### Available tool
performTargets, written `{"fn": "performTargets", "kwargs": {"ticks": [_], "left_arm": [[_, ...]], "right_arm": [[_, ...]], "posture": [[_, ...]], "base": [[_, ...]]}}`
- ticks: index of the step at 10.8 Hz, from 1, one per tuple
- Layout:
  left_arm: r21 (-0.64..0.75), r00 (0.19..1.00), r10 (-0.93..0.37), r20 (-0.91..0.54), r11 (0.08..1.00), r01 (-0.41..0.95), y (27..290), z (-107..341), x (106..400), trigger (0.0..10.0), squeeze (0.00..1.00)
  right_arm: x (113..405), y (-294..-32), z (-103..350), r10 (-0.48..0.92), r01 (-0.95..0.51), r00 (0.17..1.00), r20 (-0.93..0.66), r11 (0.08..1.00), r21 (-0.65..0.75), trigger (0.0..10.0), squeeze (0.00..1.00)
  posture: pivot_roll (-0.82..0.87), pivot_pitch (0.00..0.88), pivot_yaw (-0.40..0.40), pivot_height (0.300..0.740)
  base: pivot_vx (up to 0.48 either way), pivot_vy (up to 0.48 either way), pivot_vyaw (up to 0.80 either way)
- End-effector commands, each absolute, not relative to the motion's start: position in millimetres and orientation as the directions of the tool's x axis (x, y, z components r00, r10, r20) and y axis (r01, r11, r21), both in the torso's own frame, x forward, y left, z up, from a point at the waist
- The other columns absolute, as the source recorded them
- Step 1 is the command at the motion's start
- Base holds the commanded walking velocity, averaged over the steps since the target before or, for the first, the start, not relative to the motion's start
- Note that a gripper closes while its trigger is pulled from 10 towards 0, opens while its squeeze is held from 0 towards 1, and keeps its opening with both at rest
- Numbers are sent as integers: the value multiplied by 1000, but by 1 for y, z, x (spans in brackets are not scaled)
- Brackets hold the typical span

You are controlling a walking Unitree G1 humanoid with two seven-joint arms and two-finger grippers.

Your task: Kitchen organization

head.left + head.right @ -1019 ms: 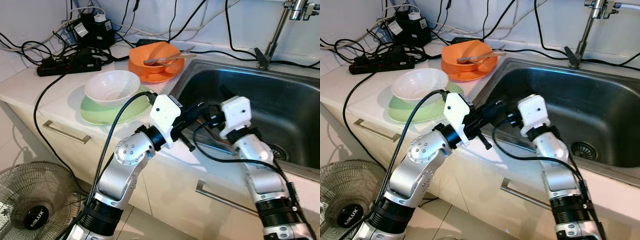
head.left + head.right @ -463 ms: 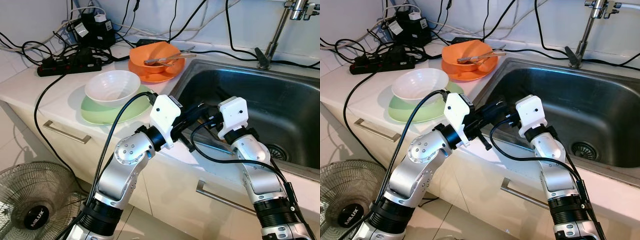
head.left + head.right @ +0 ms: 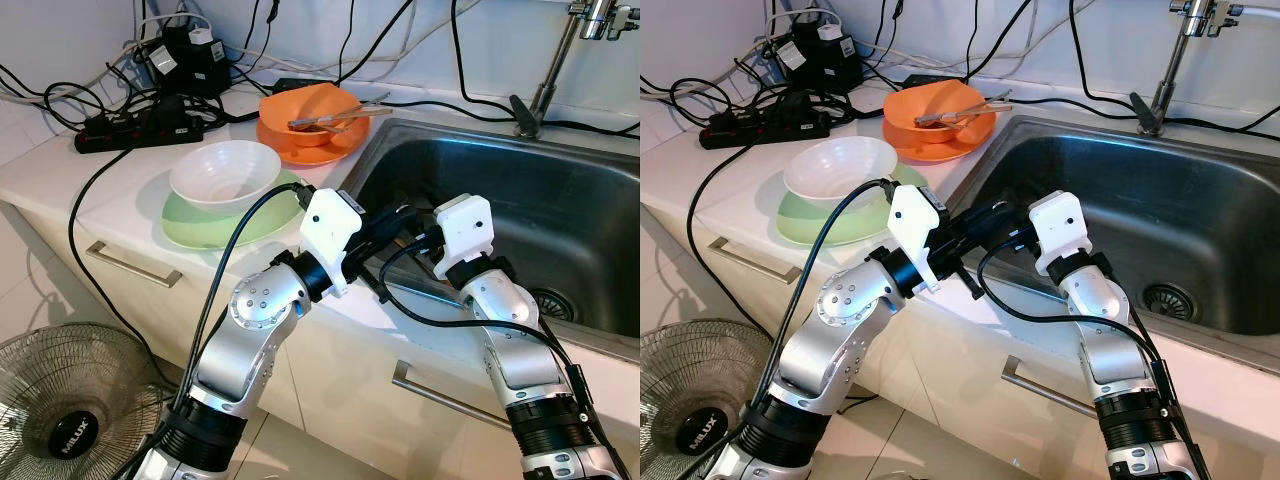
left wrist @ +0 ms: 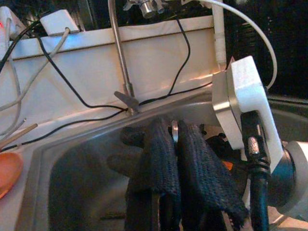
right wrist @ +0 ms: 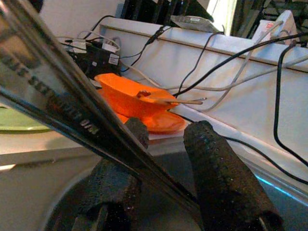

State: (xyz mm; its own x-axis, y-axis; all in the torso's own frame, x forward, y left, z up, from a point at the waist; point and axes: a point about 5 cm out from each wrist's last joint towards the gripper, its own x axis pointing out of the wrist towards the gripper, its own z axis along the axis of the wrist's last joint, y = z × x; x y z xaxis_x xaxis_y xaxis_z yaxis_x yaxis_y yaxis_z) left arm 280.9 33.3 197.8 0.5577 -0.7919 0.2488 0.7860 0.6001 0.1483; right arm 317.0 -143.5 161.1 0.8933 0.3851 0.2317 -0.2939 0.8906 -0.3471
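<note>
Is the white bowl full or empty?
Empty: the white bowl shows a bare inside, sitting upright on the green plate.

I see a brushed steel sink (image 3: 560,210), a glossy white bowl (image 3: 224,174), shiny orange plastic dishes (image 3: 305,125), a polished metal utensil (image 5: 72,115), and rough, matt black fingers (image 5: 216,178).

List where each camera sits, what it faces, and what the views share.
Left eye, right eye: on the head, looking down at the counter and sink; left arm and right arm show.
Left wrist: along the left pincer, shut on the metal utensil, toward the faucet; right wrist housing shows.
Right wrist: along the open right pincer straddling the metal utensil, toward the orange bowl.
Shared: both wrist views show the metal utensil.
</note>
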Motion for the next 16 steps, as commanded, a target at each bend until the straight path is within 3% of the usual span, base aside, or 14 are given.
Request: {"fn": "performTargets", "kwargs": {"ticks": [1,10,11,16], "left_arm": [[171,575,-774,264,624,762,38,203,283,10000,0],[176,617,-738,273,669,722,42,203,289,10000,0],[183,649,-709,275,702,689,46,202,293,10000,1000],[143,663,-689,292,717,682,52,203,292,10000,1000]], "right_arm": [[317,-141,161,395,-301,888,234,886,-352,0,0],[318,-142,160,396,-301,889,230,885,-356,0,0],[318,-142,160,396,-301,889,231,885,-356,0,0],[319,-146,159,378,-285,898,226,890,-356,0,0]], "posture": [[42,0,104,740],[42,0,105,740],[40,0,107,740],[43,0,103,740]], "base": [[0,0,0],[0,0,0],[0,0,0],[0,0,0]]}}
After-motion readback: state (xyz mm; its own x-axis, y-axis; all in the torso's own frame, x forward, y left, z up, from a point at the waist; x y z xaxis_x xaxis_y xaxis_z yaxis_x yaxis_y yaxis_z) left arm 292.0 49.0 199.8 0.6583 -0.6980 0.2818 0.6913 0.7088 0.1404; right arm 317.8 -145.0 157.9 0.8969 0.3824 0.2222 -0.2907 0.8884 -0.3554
